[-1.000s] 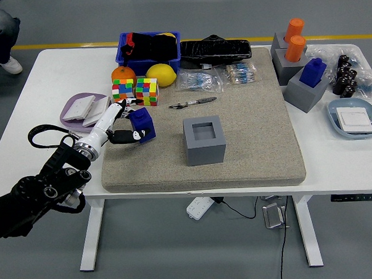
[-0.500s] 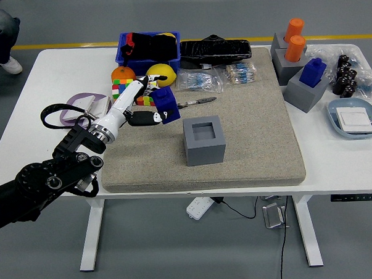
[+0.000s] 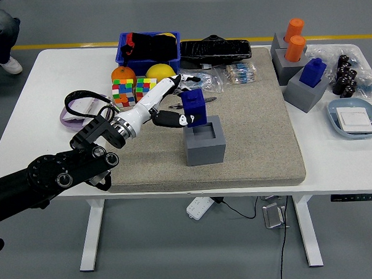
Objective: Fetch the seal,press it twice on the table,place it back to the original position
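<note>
L hand point(image 3: 172, 109) grips 1 blue seal point(image 3: 193, 106), prob. above 1 grey holder point(image 3: 205, 145).

Mat point(image 3: 254, 136) covers centre of tabletop point(image 3: 37, 115). Holder block point(image 3: 204, 140) sits on mat, near its middle. Seal point(image 3: 192, 106) held by left hand point(image 3: 166, 106) just above block's back-left edge. Cubes point(image 3: 134, 91) and fruit point(image 3: 160, 71) behind-left; bin point(image 3: 148, 47) behind those. More blocks w/ seals point(image 3: 303, 63) at far right.
</note>
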Robot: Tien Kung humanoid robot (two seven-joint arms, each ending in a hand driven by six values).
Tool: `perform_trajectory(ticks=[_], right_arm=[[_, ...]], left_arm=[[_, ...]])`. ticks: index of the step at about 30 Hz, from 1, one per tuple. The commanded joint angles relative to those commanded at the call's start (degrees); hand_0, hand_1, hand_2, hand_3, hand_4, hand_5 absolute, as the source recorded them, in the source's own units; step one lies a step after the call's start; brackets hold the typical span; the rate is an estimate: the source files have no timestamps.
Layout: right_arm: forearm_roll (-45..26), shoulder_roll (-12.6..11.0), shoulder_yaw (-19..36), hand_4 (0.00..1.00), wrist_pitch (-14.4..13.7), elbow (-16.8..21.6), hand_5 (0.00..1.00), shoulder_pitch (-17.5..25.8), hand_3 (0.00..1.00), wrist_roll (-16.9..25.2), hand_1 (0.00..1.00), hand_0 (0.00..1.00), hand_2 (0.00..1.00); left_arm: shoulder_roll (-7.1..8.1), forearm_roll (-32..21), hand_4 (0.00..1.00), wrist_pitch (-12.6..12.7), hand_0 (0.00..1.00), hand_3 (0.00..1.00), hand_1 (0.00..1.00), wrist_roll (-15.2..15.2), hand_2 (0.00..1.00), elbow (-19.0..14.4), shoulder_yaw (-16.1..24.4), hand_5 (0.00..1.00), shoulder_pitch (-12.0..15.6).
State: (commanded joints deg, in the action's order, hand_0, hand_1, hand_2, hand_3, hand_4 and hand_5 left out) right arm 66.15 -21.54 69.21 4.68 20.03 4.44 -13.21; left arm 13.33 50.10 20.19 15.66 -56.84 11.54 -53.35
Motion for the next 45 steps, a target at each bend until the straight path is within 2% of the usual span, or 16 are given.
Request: perform_trajectory(ticks=[14,23,45], right_arm=[[-0.17,-0.30,-0.60,0.711,0.01,-0.04,0.344,0.10,0.631,-0.02,0.677,0.774,0.683],[-0.28,-0.63,-1.35,0.711,0.02,0.00,0.344,0.21,0.632,-0.03,0.677,0.774,0.683],[-0.30,-0.88,-1.65,0.711,0.03,0.04,0.342,-0.10,0.632,-0.04,0.677,0.775,0.683]], left_arm=[[-1.66,-0.75,0.666,-0.87,0.725,0.846,0.412,-0.90,0.405,1.10,-3.04,0.002,-1.26],[-2.80,-1.78,0.674,-0.86,0.725,0.846,0.411,-0.54,0.406,3.14,-5.48,0.002,-1.50],[-4.45,-2.68,0.675,-0.54,0.723,0.849,0.413,-0.17,0.409,5.53,-5.70,0.002,-1.77]])
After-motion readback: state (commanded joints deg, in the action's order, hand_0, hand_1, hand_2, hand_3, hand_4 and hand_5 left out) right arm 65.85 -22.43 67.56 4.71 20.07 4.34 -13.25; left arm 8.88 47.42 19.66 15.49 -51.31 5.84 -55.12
